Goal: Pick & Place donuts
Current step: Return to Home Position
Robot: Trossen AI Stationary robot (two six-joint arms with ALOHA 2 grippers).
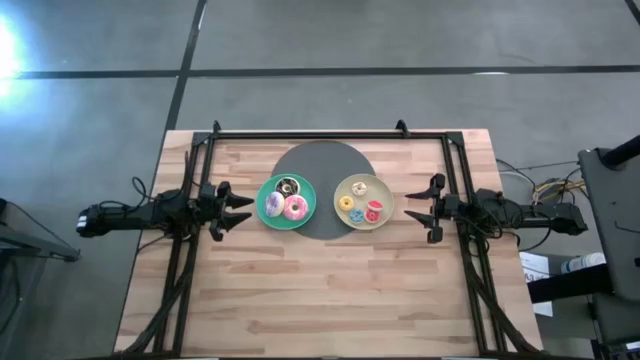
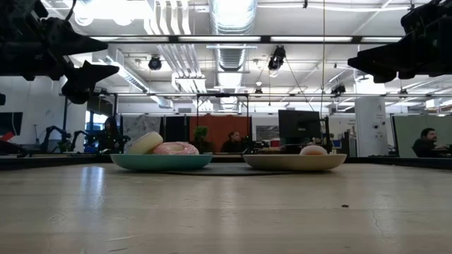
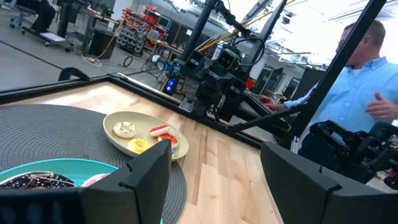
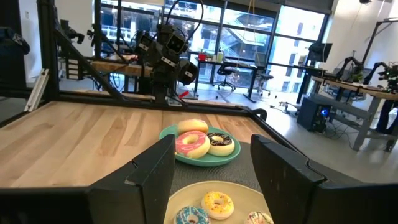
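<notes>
The teal plate [image 1: 266, 187] holds three larger donuts: chocolate [image 1: 288, 186], lilac sprinkled [image 1: 273, 205] and pink [image 1: 296, 208]. The beige plate [image 1: 384, 190] beside it carries tiny donuts: a pale yellow one [image 1: 358, 187], a yellow one [image 1: 346, 202], blue [image 1: 355, 215] and red [image 1: 373, 210]. My left gripper [image 1: 243, 208] hovers open just left of the teal plate, above table level [image 2: 92, 70]. My right gripper [image 1: 410, 205] hovers open just right of the beige plate [image 2: 367, 67]. In the right wrist view the pink donut [image 4: 192, 144] lies past the open fingers.
Both plates sit on a dark round mat [image 1: 322, 160] at the table's far middle. A black frame [image 1: 330, 133] runs along the far edge and down both sides. The near half of the wooden table [image 1: 330, 290] is bare. A person in a blue shirt [image 3: 367, 81] stands beyond the table.
</notes>
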